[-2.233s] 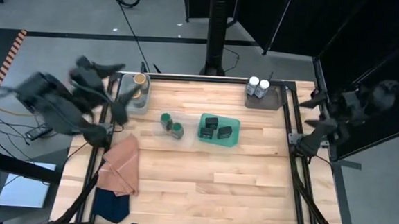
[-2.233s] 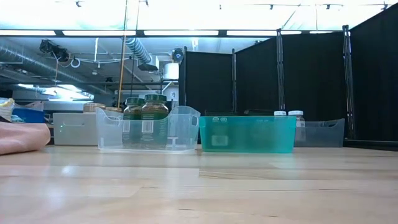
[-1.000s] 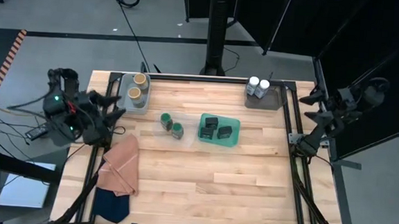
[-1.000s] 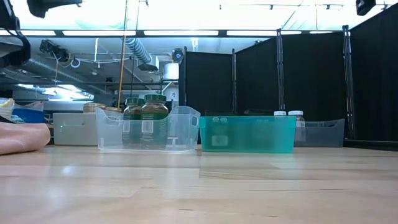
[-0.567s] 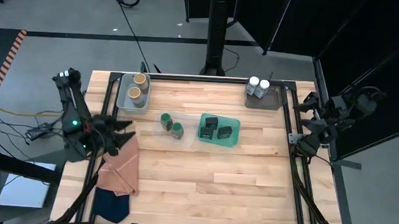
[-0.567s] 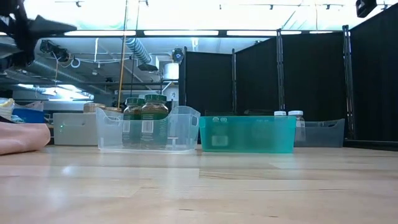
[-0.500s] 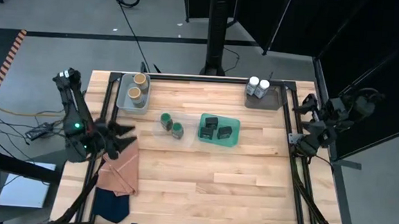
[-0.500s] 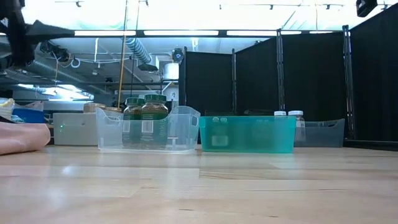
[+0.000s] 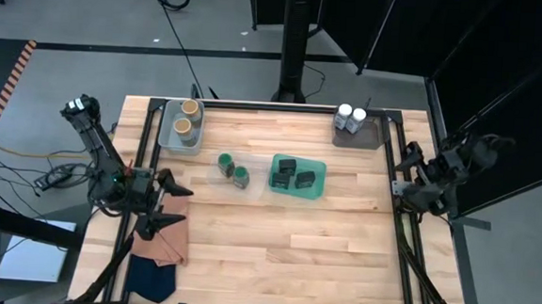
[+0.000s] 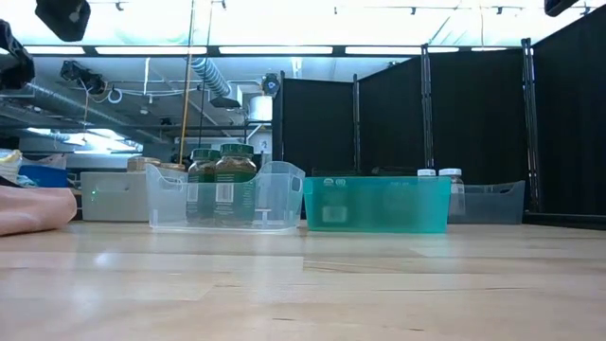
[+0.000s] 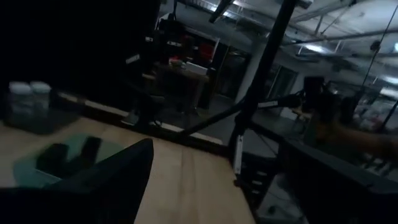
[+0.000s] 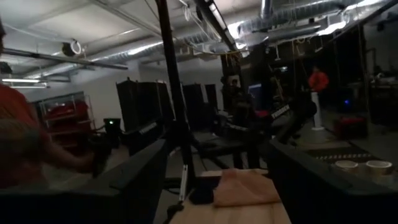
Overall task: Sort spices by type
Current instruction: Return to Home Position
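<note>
The spices stand in trays on the table. Two tan-lidded jars point(image 9: 186, 117) sit in a clear tray at the far left. Two green-lidded jars point(image 9: 233, 169) sit in another clear tray point(image 10: 227, 197). Dark tins point(image 9: 295, 173) lie in the teal tray point(image 9: 318, 185). Two white-lidded jars point(image 9: 351, 115) stand in the grey tray at the far right. My left gripper point(image 9: 174, 205) hangs open above the orange cloth point(image 9: 164, 240), pointing toward the table's right. My right gripper point(image 9: 406, 170) is open at the table's right edge, its fingers point(image 12: 146, 171) wide apart with nothing between them.
The orange cloth and a navy cloth point(image 9: 150, 279) lie at the near left corner. Bare wood spans the middle and near half of the table point(image 9: 293, 257). Frame posts run along both side edges. A person in red point(image 12: 15, 134) shows in the room beyond the table.
My left gripper has swung from beside the tan-lidded jars' tray toward the table's near edge, sinking and tipping level, and now hangs over the orange cloth. My right gripper has come down and drawn toward the near edge along the table's right side. No spice has moved.
</note>
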Available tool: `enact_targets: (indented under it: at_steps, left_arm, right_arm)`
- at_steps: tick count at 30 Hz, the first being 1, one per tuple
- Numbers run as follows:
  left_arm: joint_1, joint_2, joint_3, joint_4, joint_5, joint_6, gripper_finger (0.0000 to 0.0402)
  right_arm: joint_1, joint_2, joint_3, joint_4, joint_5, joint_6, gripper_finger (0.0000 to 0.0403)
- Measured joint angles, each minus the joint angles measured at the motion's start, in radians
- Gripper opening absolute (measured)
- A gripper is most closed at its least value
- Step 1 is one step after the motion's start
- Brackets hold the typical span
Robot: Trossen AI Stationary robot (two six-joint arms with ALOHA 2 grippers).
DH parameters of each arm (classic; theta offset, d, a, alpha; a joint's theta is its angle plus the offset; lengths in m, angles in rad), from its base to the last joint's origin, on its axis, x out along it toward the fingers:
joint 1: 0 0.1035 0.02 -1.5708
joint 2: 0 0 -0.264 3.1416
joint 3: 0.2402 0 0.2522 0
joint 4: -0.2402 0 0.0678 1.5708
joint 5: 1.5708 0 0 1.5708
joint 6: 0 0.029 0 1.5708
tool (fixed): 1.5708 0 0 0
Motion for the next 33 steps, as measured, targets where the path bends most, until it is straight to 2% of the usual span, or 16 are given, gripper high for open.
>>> enact_targets:
  at_steps: [4,7,9,11,13,15,16,19,23,33]
  left_arm:
    - [0.000,0.002,0.000,0.050,0.000,-0.067,0.0353]
    - [0.002,0.000,0.000,0.123,0.049,0.082,0.0353]
    - [0.002,-0.002,0.000,0.143,0.183,0.207,0.0353]
    - [0.001,-0.023,-0.006,0.149,0.404,0.273,0.0353]
    - [0.001,-0.054,-0.023,0.178,0.670,0.302,0.0353]
    - [0.000,-0.092,-0.064,0.208,0.823,0.292,0.0353]
    - [0.000,-0.115,-0.089,0.210,0.835,0.256,0.0353]
    - [0.007,-0.190,-0.171,0.218,0.761,0.145,0.0353]
    - [0.007,-0.294,-0.271,0.248,0.776,0.148,0.0353]
    - [0.007,-0.475,-0.270,0.059,0.840,0.200,0.0353]
  right_arm:
    - [0.000,0.000,-0.016,0.002,0.022,-0.030,0.0281]
    - [0.000,0.000,-0.016,0.006,0.052,0.010,0.0282]
    - [0.000,0.000,-0.016,-0.015,0.044,-0.024,0.0284]
    - [0.000,0.000,-0.016,-0.021,0.034,-0.053,0.0284]
    - [0.000,0.000,-0.013,-0.023,0.034,-0.040,0.0282]
    - [0.000,0.000,-0.013,-0.039,0.034,-0.010,0.0281]
    - [0.000,0.000,-0.013,-0.045,0.034,0.007,0.0280]
    - [0.000,0.000,-0.013,-0.023,0.013,0.034,0.0280]
    - [0.000,0.000,-0.013,0.012,-0.045,0.028,0.0282]
    - [0.000,0.000,-0.047,-0.037,-0.050,0.037,0.0282]
